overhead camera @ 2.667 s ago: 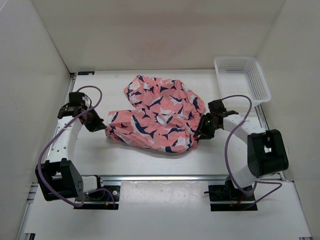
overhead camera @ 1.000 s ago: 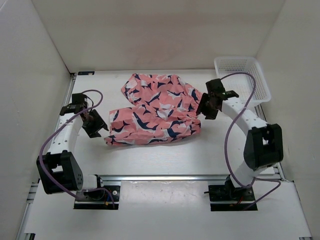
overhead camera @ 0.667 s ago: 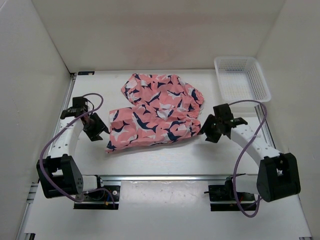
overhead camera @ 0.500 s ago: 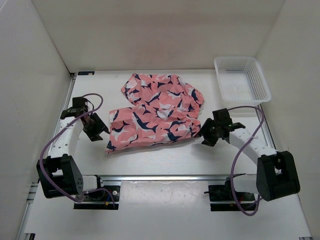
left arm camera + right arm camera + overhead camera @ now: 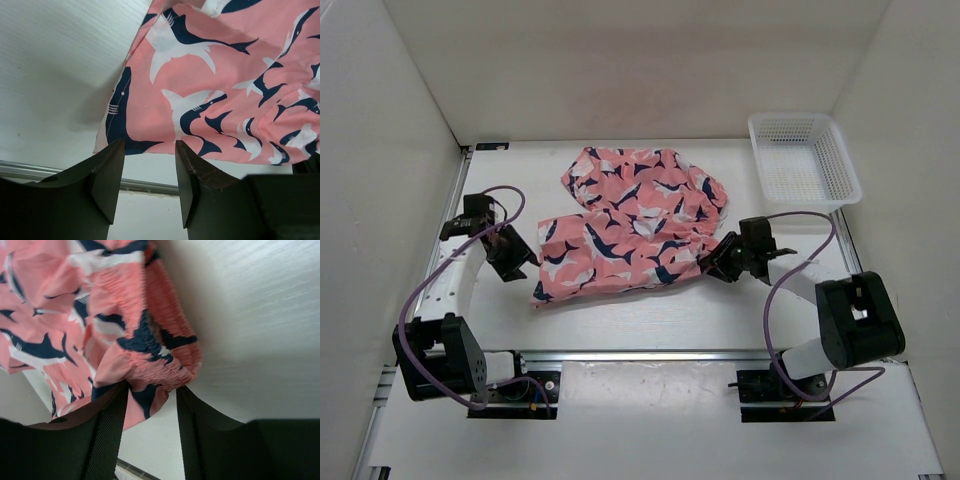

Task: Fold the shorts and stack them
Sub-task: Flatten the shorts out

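The salmon-pink shorts (image 5: 630, 220) with navy and white whale shapes lie crumpled mid-table, a folded band along their near side. My left gripper (image 5: 520, 262) is open just left of the band's left end. In the left wrist view its fingers (image 5: 149, 145) stand apart and empty, the shorts' hem (image 5: 215, 85) just beyond the tips. My right gripper (image 5: 712, 265) is at the shorts' right end. In the right wrist view its jaws (image 5: 152, 387) stand apart around the gathered waistband (image 5: 150, 355), and a flap of fabric hangs between the fingers.
A white mesh basket (image 5: 842, 168) stands at the back right corner. White walls enclose the table on three sides. A metal rail (image 5: 650, 353) runs along the near edge by the arm bases.
My right arm has swung from the shorts' upper right side down and in to their near right end. The left gripper has hardly moved, and the shorts lie as before.
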Robot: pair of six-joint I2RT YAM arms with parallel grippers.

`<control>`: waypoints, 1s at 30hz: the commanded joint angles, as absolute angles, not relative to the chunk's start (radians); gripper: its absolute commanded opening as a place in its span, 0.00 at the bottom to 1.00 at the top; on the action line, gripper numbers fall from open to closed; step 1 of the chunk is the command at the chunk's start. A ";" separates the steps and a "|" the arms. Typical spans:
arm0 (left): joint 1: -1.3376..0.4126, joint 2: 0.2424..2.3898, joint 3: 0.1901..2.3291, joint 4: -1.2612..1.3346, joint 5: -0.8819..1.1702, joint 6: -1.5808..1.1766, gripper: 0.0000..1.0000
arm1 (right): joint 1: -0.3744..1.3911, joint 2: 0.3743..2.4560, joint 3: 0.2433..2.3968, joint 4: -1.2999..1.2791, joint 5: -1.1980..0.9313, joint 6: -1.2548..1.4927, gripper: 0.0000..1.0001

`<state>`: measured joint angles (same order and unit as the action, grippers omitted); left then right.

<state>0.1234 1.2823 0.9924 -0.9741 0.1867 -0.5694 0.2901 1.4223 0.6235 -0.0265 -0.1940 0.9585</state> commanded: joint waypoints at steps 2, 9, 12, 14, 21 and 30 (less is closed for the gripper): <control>0.129 1.215 0.991 -1.002 0.221 -0.590 0.56 | 0.287 1.494 0.653 0.052 -0.204 0.973 0.31; 0.129 1.115 0.904 -1.094 0.235 -0.637 0.64 | 0.287 1.485 0.704 -0.046 -0.150 0.943 0.00; 0.129 1.068 0.804 -1.114 0.261 -0.698 0.68 | 0.287 1.473 0.725 -0.093 -0.126 0.924 0.00; 0.106 1.025 0.738 -1.114 0.279 -0.754 0.69 | 0.287 1.463 0.736 -0.106 -0.126 0.923 0.00; 0.097 0.999 0.647 -1.023 0.305 -0.814 0.66 | 0.287 1.463 0.770 -0.137 -0.126 0.914 0.00; 0.097 1.107 0.601 -0.870 0.261 -0.827 0.62 | 0.287 1.463 0.779 -0.146 -0.126 0.914 0.00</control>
<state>0.1009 1.0851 0.6098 -0.9558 0.2813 -0.8127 0.2897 1.4918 0.7441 -0.1295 -0.1371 0.9310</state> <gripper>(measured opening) 0.627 0.008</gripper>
